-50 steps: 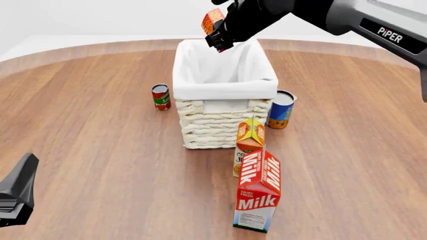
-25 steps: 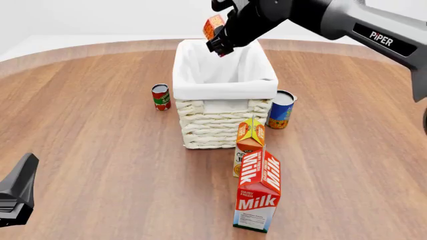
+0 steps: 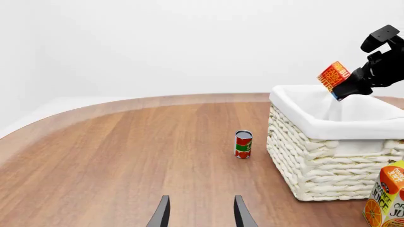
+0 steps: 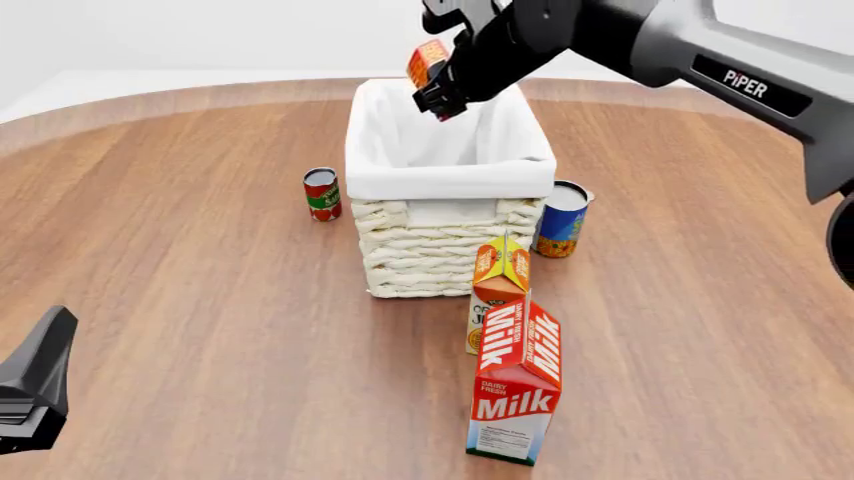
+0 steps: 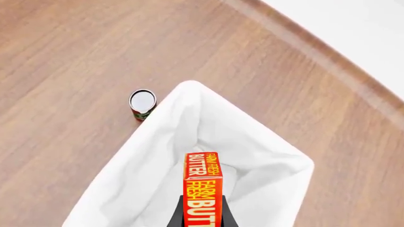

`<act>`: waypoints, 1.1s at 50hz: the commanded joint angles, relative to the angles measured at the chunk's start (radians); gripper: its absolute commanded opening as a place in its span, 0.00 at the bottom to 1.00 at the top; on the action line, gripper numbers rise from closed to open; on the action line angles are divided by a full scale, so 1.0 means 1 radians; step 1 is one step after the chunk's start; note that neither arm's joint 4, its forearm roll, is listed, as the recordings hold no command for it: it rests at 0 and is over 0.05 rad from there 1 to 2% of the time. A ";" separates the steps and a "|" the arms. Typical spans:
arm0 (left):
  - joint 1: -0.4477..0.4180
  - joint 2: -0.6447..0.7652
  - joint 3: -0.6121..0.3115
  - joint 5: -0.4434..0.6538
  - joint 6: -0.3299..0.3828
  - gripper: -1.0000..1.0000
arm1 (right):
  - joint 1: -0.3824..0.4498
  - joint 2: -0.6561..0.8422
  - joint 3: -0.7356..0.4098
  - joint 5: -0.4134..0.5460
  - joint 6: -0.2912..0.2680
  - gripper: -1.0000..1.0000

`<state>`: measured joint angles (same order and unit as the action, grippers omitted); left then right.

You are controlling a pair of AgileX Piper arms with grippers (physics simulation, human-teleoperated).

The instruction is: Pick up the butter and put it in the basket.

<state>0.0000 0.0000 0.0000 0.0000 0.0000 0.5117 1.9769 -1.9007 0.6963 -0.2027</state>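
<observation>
Wood table (image 4: 200,250), white backdrop. My right gripper (image 4: 441,85), top centre of frame, is clamped on the butter (image 4: 427,60) above the basket (image 4: 447,165), at its far rim. Box looks light, stiff; flat-face pinch suits. Left gripper (image 3: 200,213) idle, parted, empty.

Red-orange butter box (image 4: 426,62) tilted in the air above the far rim, cream wicker basket (image 4: 449,245) – white-lined, upright on the counter (image 4: 187,300)
</observation>
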 commanded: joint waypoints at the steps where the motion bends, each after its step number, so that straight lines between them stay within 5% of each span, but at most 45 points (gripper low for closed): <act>1: 0.000 0.000 0.000 0.000 0.000 1.00 | -0.003 0.000 -0.010 -0.013 0.010 0.00; 37: 0.000 0.000 0.000 0.000 0.000 1.00 | -0.004 0.051 -0.024 -0.030 0.005 0.00; 38: 0.000 0.000 0.000 0.000 0.000 1.00 | -0.005 0.050 -0.024 -0.029 0.003 1.00; 55: 0.000 0.000 0.000 0.000 0.000 1.00 | -0.003 0.044 -0.026 -0.033 -0.002 1.00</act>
<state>0.0000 0.0000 0.0000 0.0000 0.0000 0.5084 2.0244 -1.9223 0.6657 -0.2047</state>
